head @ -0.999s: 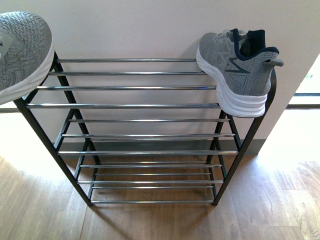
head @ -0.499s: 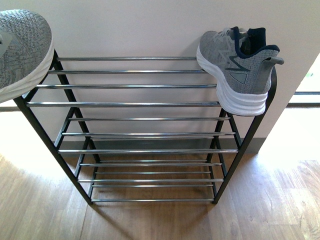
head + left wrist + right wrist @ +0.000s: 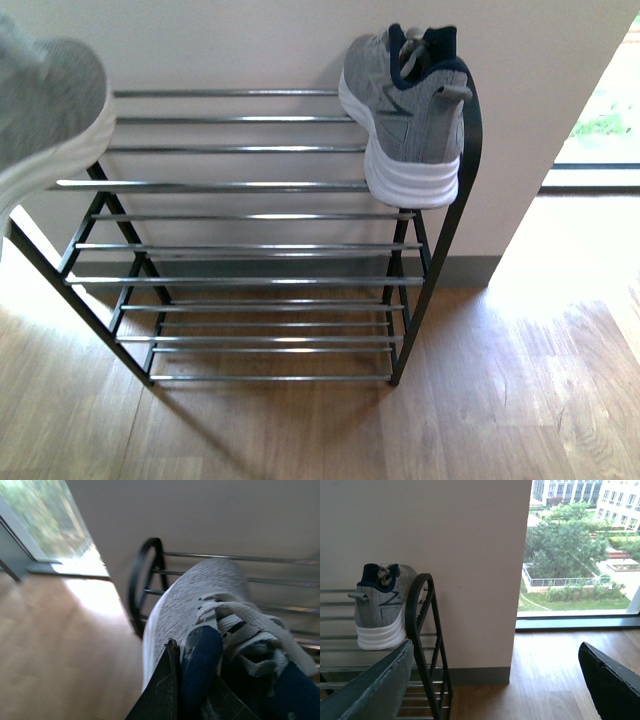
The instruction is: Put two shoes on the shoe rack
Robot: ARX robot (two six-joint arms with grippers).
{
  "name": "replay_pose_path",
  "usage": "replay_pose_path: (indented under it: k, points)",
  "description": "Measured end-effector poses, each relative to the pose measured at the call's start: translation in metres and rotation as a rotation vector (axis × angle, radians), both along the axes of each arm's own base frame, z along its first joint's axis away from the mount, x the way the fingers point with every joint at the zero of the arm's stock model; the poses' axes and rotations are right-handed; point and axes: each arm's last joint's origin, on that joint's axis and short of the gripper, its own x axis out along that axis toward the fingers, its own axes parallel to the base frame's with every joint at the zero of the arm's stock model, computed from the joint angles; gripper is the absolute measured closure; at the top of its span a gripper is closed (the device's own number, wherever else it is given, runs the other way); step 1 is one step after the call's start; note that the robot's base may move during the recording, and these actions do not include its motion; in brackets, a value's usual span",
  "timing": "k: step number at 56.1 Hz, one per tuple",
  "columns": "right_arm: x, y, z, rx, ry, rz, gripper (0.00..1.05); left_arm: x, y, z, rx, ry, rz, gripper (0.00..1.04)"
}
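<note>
My left claw (image 3: 192,700) was clamped on the navy collar of a grey knit sneaker with a white sole (image 3: 190,605), carrying it toe-first over the left end of the low black-framed shoe rack with silver rod shelves (image 3: 240,185). From the front the shoe was blurred, and I could not tell whether its sole touched the top rods. The other grey knit sneaker (image 3: 405,110) sat on the top shelf at the right end, toe to the wall and heel at the front rod, close against the rounded end frame. My right claw (image 3: 490,685) hung wide and empty beyond the rack's right end, above the wooden floor (image 3: 545,675).

As I judged it, the danger lay in my hold. A pinch on soft collar fabric lets a shoe swing or slip out. If I let go too near the left end or the front rod, the sole could tip off and drop to the floor. A bump to the thin frame might also shake the seated sneaker loose.
</note>
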Motion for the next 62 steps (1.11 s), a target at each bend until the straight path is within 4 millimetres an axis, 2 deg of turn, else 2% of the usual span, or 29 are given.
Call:
replay_pose_path:
  k: [5,7,12,18,23,33,40,57,62]
  points:
    - [0.0,0.0,0.0,0.0,0.0,0.0,0.09,0.053,-0.02,0.012,-0.25,-0.013,0.004,1.03]
    - [0.0,0.0,0.0,0.0,0.0,0.0,0.09,0.067,-0.027,0.013,-0.278,-0.006,-0.005,1.03]
    - [0.0,0.0,0.0,0.0,0.0,0.0,0.09,0.101,-0.041,0.009,-0.317,0.023,-0.023,1.03]
    - [0.0,0.0,0.0,0.0,0.0,0.0,0.09,0.149,-0.068,-0.008,-0.323,0.092,-0.062,1.03]
    - [0.0,0.0,0.0,0.0,0.0,0.0,0.09,0.169,-0.089,-0.02,-0.32,0.132,-0.094,1.03]
    - [0.0,0.0,0.0,0.0,0.0,0.0,0.09,0.191,-0.125,-0.03,-0.321,0.189,-0.162,1.03]
    - [0.0,0.0,0.0,0.0,0.0,0.0,0.09,0.199,-0.14,-0.03,-0.311,0.181,-0.215,1.03]
    - [0.0,0.0,0.0,0.0,0.0,0.0,0.09,0.201,-0.14,-0.042,-0.328,0.226,-0.232,1.03]
    - [0.0,0.0,0.0,0.0,0.0,0.0,0.09,0.199,-0.136,-0.049,-0.336,0.266,-0.23,0.9]
